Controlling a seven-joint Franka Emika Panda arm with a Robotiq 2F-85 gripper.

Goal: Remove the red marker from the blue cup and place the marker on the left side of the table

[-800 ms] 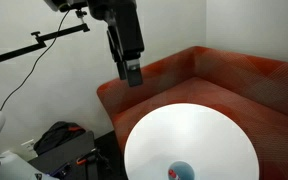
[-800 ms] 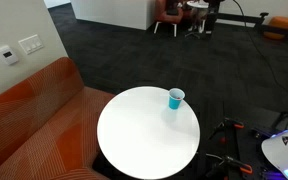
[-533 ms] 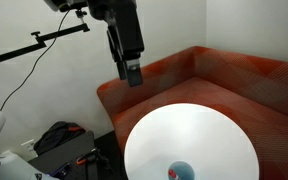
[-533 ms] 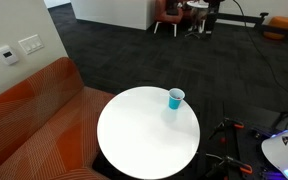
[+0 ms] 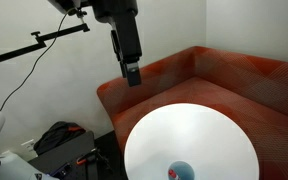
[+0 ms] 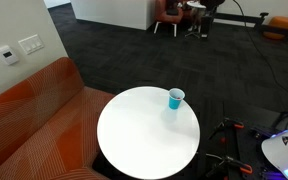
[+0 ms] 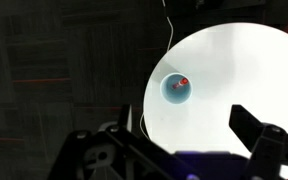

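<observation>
The small light-blue cup (image 5: 181,171) stands near the edge of the round white table (image 5: 209,125). It shows in both exterior views (image 6: 175,97) and in the wrist view (image 7: 176,89). The red marker (image 7: 183,81) is down inside the cup, visible from above. My gripper (image 5: 132,73) hangs high above the table's edge, far from the cup and well clear of the table (image 6: 134,135). In the wrist view the gripper (image 7: 174,150) is open and empty, and both dark fingers show, at the lower left and lower right.
A red-orange sofa (image 5: 239,80) curves round the table and also shows in an exterior view (image 6: 29,125). A black bag (image 5: 59,140) and a boom stand (image 5: 44,38) are beside the sofa. Robot equipment (image 6: 284,150) stands by the table's edge on dark carpet.
The arm has shifted very slightly up high. The cup and the marker have not moved.
</observation>
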